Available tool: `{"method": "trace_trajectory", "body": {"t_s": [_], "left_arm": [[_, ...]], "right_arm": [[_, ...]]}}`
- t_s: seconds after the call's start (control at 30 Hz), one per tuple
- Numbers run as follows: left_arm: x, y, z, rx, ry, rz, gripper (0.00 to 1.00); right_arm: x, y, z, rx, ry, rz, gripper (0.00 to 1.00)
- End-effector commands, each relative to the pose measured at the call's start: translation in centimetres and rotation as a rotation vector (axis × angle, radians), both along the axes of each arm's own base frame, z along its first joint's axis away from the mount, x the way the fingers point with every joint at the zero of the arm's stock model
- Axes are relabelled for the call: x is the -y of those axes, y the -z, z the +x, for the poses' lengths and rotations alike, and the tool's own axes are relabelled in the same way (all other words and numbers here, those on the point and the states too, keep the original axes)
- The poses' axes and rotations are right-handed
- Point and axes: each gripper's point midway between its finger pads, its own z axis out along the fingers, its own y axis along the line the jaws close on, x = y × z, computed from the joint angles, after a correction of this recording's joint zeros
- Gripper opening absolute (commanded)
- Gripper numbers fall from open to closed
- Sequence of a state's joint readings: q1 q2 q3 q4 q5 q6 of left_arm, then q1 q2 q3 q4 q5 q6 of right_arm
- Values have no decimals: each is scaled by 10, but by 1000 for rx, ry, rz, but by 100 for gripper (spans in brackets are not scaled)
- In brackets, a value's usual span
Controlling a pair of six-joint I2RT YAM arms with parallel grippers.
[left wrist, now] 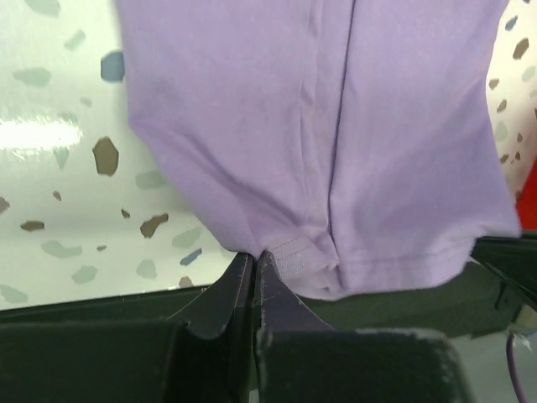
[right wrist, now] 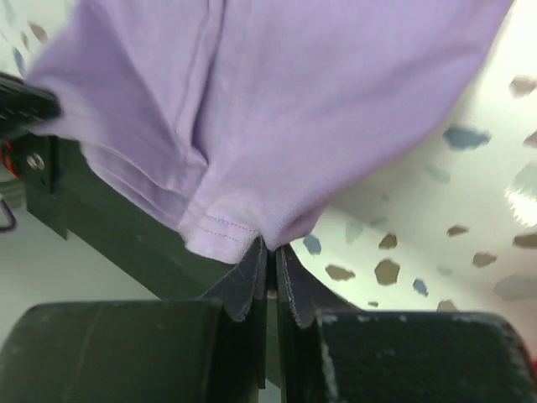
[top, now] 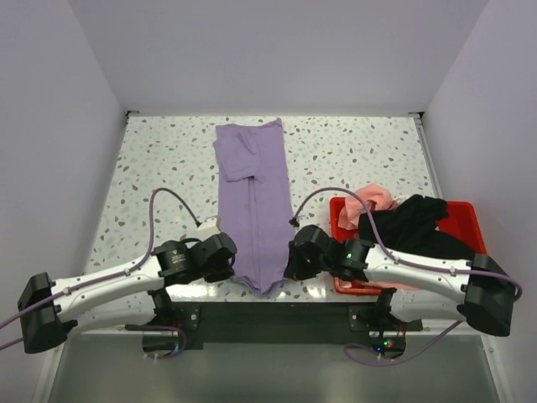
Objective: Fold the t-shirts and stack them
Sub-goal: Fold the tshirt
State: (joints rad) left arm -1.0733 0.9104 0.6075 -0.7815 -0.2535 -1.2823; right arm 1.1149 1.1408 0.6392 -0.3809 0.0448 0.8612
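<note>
Fingers [left wrist: 220,295] of the left gripper [left wrist: 254,255] pressed together on the hem of the lavender t-shirt [left wrist: 336,126], lower centre of the left wrist view; right gripper [right wrist: 270,248] likewise clamped on a stitched hem corner, lower centre of its own view.

Top view: shirt lies as a long narrow strip down the middle of the table [top: 168,159], collar end toward upper centre, hem at bottom centre between the two wrists; sleeve looks folded in at upper left of the strip.

Red bin [top: 463,220] at lower right holds a salmon-pink shirt [top: 375,199] and a black shirt [top: 411,225], unfolded.

Step, by my reading: lengthwise fold done, crosswise fold starting.

Next move likely needs both arms to lift the hem together, keep it level and spread, carry it toward upper centre; uneven travel would skew the fold.
</note>
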Motion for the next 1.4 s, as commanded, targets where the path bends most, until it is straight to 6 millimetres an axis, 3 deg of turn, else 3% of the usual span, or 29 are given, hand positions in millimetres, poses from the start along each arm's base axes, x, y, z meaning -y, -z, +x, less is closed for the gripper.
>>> {"method": "trace_trajectory", "body": {"t_s": [0.0, 0.33, 0.47, 0.7, 0.87, 1.07, 1.2, 1.37], "left_arm": [[4, -20, 34, 126, -29, 55, 0], [11, -46, 129, 278, -69, 65, 0], [-10, -54, 166, 305, -154, 122, 0], [-25, -71, 220, 358, -213, 141, 0], [-29, -66, 246, 348, -199, 124, 0], [-30, -43, 268, 296, -212, 122, 0], [-32, -30, 278, 271, -211, 109, 0], [-34, -25, 290, 262, -198, 118, 0]], "right_arm": [[-3, -24, 37, 97, 25, 4, 0], [-3, -49, 126, 223, 106, -25, 0], [-5, -69, 168, 265, 150, -5, 0], [-7, -69, 220, 251, 176, -20, 0], [-12, -67, 246, 251, 186, -31, 0], [-11, -58, 273, 252, 225, -50, 0], [-11, -41, 284, 218, 228, -68, 0], [-8, -35, 296, 211, 252, -69, 0]]}}
